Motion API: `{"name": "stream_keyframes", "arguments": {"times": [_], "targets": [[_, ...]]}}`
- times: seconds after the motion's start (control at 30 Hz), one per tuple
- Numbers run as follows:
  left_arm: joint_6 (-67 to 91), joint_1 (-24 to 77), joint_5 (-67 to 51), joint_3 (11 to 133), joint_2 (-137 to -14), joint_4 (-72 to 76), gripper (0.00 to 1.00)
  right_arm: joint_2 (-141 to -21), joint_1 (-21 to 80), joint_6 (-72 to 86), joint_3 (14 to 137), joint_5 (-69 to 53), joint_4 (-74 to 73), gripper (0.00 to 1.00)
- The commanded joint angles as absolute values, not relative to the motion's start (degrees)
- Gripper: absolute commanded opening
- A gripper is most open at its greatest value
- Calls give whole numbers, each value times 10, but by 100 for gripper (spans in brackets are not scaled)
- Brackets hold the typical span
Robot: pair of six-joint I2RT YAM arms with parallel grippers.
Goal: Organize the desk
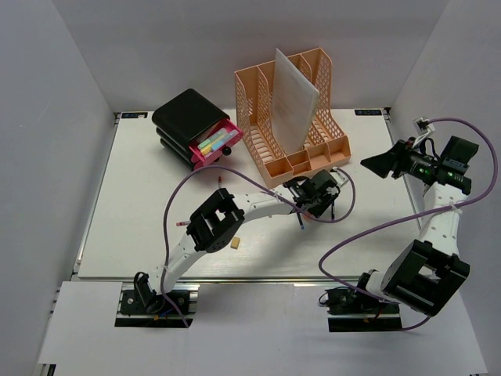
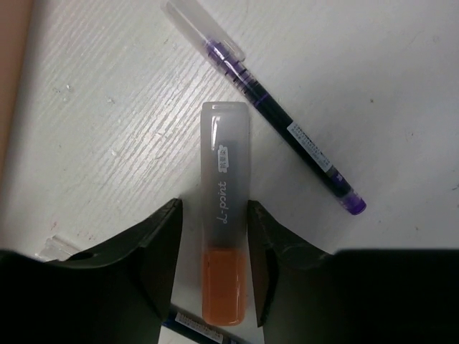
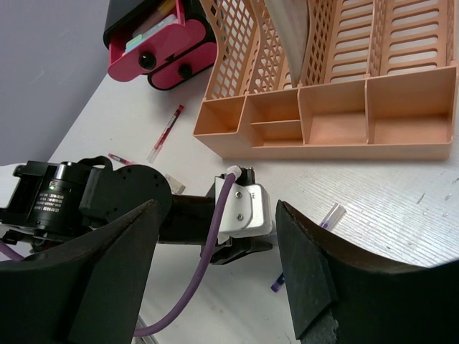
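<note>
Surface, white and rail-edged, fills the middle of the top view and carries everything else. Peach file organizer stands at its far edge, with a pale sheet leaning in one slot. Its small front compartments show nothing inside and are a likely home for loose pens. Black drawer unit sits just left of it, its pink drawer standing open with coloured items inside. Off to the right, the right hand hangs wide and holds nothing, probably parked there to stay out of the other arm's way. Low in front of the organizer, the left hand is narrow and straddles an orange highlighter. One finger touches the barrel and a sliver of surface shows beside the other, so the grip is judged not yet firm. Bracketing the barrel across its width should stop it rolling. Purple pen lies near it at an angle, not touching. Red pen and a small tan block lie loose further left. Sorting is judged to be at an early stage.
</note>
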State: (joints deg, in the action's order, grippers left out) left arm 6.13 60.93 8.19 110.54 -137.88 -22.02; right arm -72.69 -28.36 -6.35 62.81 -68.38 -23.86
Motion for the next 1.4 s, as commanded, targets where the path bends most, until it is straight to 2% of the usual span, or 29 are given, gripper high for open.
{"name": "stream_keyframes", "arguments": {"times": [0.0,0.13,0.17,0.23,0.27,0.4,0.5,0.53,0.6,0.7,0.93,1.07,1.37], "targets": [[60,612,91,1122,-1372,-236,50,-710,-288,-62,625,-709,-221,71],[62,612,92,1113,-1372,-241,44,-709,-293,-62,624,-713,-221,71],[62,612,96,1108,-1370,-239,35,-710,-293,-62,621,-714,-221,71],[62,612,98,1101,-1360,-236,27,-709,-293,-62,622,-715,-221,71],[62,612,98,1100,-1354,-235,19,-708,-295,-62,620,-715,-219,71],[56,612,102,1101,-1308,-232,10,-703,-294,-63,617,-714,-215,66],[46,606,89,1101,-1256,-236,5,-703,-294,-63,616,-722,-214,48],[47,599,84,1099,-1241,-238,2,-704,-294,-63,615,-724,-214,31],[44,594,89,1085,-1194,-242,0,-707,-293,-66,615,-729,-215,11],[26,589,102,1048,-1123,-243,0,-707,-292,-69,615,-735,-217,0],[1,549,180,982,-1006,-287,0,-708,-290,-71,614,-737,-219,0],[-29,485,209,911,-928,-272,0,-707,-288,-73,611,-737,-218,0],[-96,389,232,862,-875,-251,0,-709,-285,-76,607,-735,-216,0]]}}
